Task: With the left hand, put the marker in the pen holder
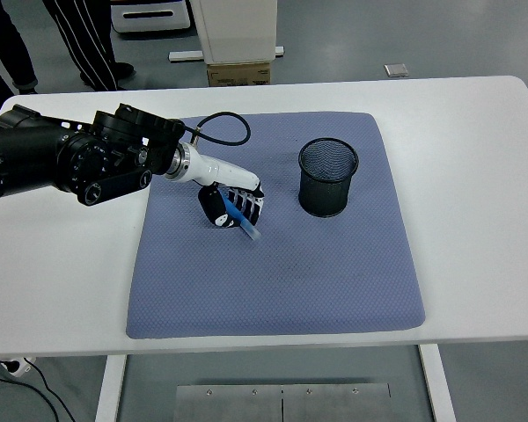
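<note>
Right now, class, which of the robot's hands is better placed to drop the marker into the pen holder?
Left. The left hand grips the blue marker on the mat, beside the pen holder; no right hand shows.
</note>
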